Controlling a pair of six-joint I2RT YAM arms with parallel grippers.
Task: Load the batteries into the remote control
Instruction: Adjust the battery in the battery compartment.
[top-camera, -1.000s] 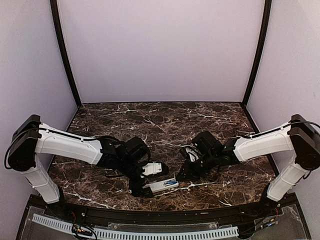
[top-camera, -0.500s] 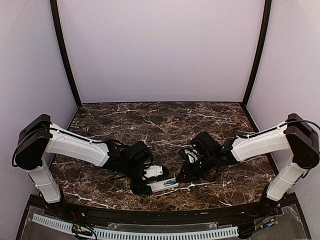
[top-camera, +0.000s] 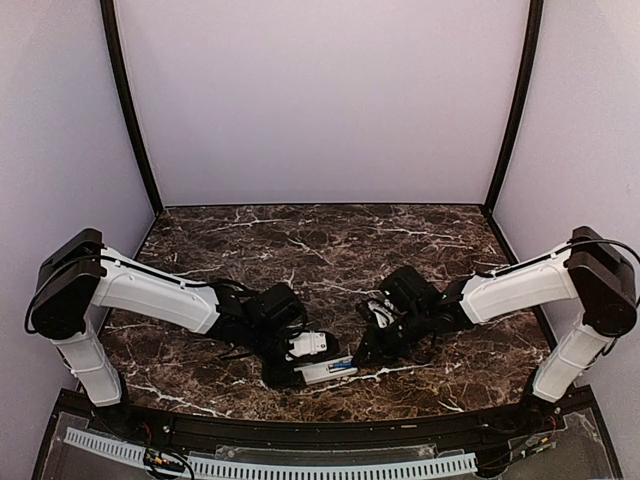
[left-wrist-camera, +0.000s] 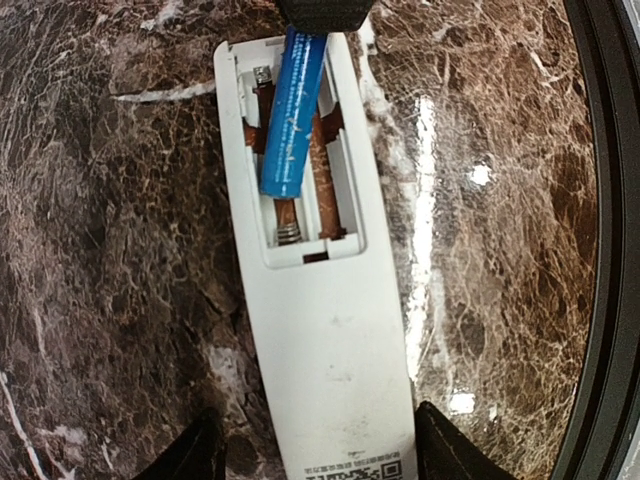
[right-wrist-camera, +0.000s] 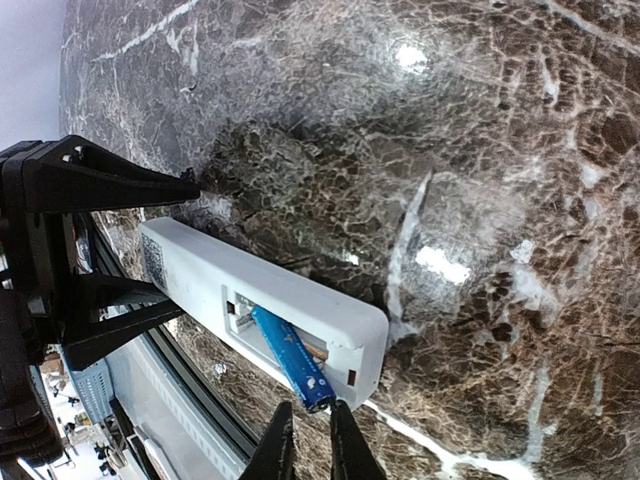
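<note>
Upper half of the table (top-camera: 330, 240) lies open to passage. Lower centre: left gripper (top-camera: 288, 372) straddles the left end of the remote control (top-camera: 322, 372). Right gripper (top-camera: 358, 358), pinching the blue battery (left-wrist-camera: 293, 110), blocks the right end.

**White remote control (left-wrist-camera: 325, 340), blue battery (left-wrist-camera: 294, 110), marbled tabletop (left-wrist-camera: 110, 220)**

The remote control is plain white, rust-brown inside its open back. The battery is bright blue with faint pale lettering. The tabletop is dark brown, veined in white and tan.
</note>
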